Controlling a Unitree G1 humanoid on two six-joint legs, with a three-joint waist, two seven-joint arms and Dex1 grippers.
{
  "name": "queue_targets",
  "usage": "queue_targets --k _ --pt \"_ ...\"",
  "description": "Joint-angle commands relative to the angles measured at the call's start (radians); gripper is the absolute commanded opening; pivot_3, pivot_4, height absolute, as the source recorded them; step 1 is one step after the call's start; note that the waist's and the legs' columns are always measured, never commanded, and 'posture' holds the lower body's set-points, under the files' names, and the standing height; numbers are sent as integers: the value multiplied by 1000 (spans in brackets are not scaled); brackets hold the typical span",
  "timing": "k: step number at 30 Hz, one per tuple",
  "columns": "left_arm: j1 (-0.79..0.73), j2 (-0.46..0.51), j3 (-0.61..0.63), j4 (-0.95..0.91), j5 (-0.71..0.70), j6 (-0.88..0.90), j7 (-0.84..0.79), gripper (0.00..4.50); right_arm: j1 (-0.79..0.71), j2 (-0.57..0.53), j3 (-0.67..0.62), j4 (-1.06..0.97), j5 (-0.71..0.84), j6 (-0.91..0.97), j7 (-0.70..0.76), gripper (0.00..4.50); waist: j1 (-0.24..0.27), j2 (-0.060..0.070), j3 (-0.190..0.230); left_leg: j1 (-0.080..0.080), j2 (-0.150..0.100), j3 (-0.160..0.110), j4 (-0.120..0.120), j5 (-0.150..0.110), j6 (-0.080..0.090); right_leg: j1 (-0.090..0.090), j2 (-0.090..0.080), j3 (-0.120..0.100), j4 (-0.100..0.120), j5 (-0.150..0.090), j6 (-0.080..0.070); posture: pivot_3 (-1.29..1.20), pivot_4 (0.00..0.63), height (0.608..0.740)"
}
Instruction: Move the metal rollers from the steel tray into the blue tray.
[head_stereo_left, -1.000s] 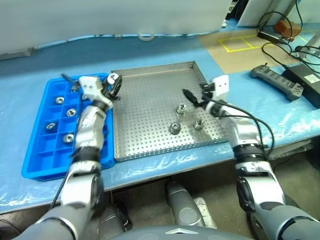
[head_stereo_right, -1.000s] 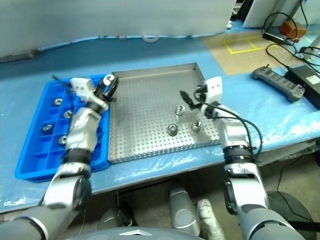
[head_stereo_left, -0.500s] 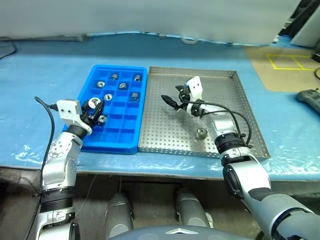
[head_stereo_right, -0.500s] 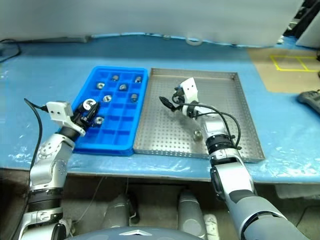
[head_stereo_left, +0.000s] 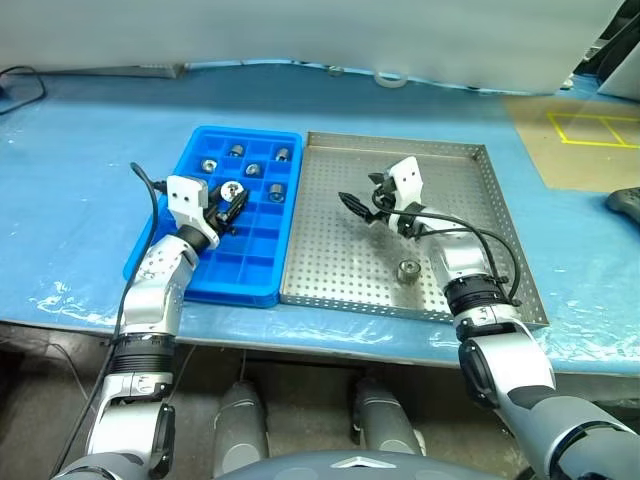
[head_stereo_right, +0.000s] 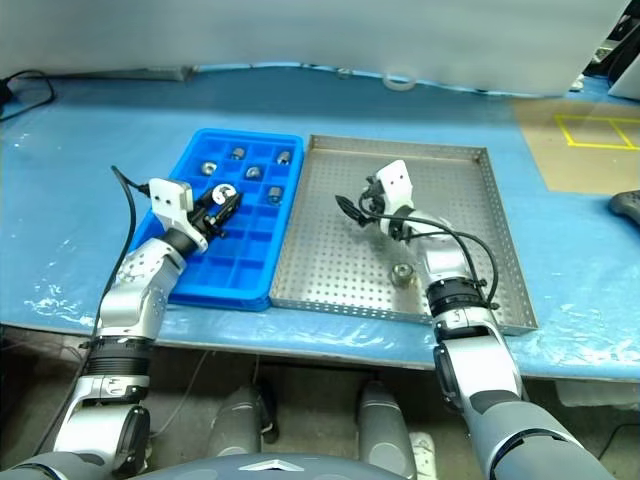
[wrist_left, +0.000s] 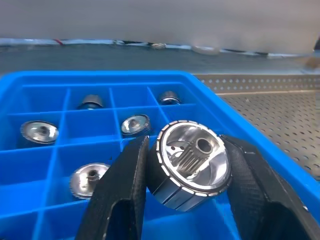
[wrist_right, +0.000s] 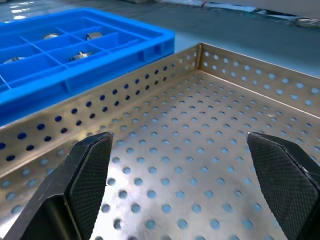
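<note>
My left gripper is shut on a shiny metal roller and holds it just above the blue tray, over its middle compartments. Several rollers lie in the tray's far compartments. My right gripper stands open over the steel tray, its fingers wide apart above the bare perforated floor. One roller lies on the steel tray near its front rim, beside my right forearm.
Both trays sit side by side on a table covered in blue film. A roll of tape lies at the back. Yellow markings and a black controller show at the right.
The head camera has swung, shifting the whole scene. My left gripper carried its roller from the steel tray's corner to above the blue tray's middle. The right gripper stays open.
</note>
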Motion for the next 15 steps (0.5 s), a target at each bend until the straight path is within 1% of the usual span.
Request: queue_targets --k 1,10,12,13,15 --pt "-23 9 -4 23 17 -43 -15 1847 17 -17 -28 -82 18 17 -11 4500 -5 0 0 0 0 0 0 0 -1 -1 0 1 1 0 0 -444 150 740" --pt "-24 8 4 46 30 -62 -12 1847 19 -12 -28 -94 11 27 -20 4500 -7 0 0 1 1 0 0 2 -6 -6 2 3 10 0 0 -425 150 740" --pt "-16 9 14 39 30 -64 1 2554 16 -16 -28 -89 9 25 -17 4500 -7 0 0 1 1 0 0 2 -6 -6 2 3 10 0 0 -419 150 740" --pt "-12 10 19 39 34 -68 11 2762 15 -21 -29 -85 7 24 -16 4500 -7 0 0 1 1 0 0 2 -6 -6 2 3 10 0 0 -417 150 740" --pt "-10 10 27 38 29 -70 15 3426 12 -32 -37 -77 9 26 -17 4500 -6 0 0 1 1 0 0 2 -6 -6 3 3 10 0 0 -416 150 740"
